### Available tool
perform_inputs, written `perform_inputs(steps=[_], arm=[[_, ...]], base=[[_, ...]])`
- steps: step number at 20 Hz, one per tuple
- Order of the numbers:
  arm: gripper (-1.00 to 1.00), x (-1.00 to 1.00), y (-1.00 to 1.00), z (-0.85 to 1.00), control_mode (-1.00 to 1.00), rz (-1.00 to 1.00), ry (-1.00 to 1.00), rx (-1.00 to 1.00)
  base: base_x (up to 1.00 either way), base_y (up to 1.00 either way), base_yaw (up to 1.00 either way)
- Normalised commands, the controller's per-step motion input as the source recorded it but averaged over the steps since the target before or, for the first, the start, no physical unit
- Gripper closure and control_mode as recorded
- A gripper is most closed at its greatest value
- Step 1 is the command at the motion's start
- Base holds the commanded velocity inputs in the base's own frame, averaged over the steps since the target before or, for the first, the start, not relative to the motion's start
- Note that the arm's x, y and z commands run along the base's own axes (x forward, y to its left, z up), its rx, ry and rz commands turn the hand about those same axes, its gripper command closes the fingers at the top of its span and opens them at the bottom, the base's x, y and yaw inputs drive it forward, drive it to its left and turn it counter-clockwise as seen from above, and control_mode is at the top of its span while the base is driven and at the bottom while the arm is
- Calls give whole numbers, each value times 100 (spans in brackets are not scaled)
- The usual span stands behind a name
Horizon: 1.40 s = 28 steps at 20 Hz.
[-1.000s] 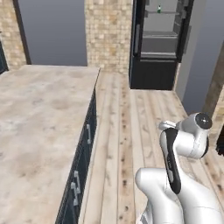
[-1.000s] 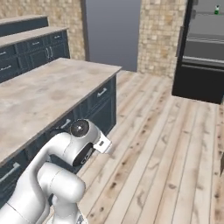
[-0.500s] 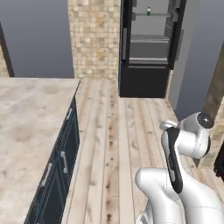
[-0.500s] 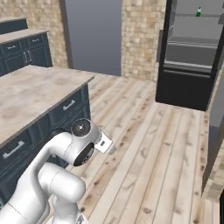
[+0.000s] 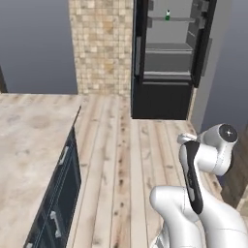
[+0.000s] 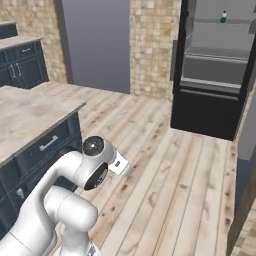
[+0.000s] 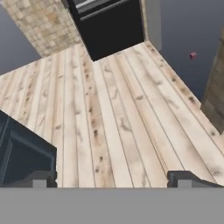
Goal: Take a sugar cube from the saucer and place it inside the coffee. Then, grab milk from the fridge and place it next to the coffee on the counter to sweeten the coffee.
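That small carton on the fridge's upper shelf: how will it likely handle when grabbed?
The milk stands upright on a high shelf of the open fridge, small and narrow, so it would probably tip if nudged off-centre. As a carton it likely feels light and could dent under a hard squeeze. The open hand looks wide enough for it.
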Motion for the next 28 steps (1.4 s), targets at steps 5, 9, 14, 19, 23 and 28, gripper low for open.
perform_inputs(steps=[5, 9, 14, 19, 23, 28], arm=[[-100, 0, 0, 0, 100, 0, 0, 0], [-100, 0, 0, 0, 100, 0, 0, 0], [-100, 0, 0, 0, 100, 0, 0, 0], [-100, 0, 0, 0, 100, 0, 0, 0], [-100, 0, 0, 0, 100, 0, 0, 0], [-100, 0, 0, 0, 100, 0, 0, 0]], base=[[97, -64, 0], [79, -65, 0], [71, -59, 0], [64, -57, 0], [57, -56, 0], [58, -47, 0]])
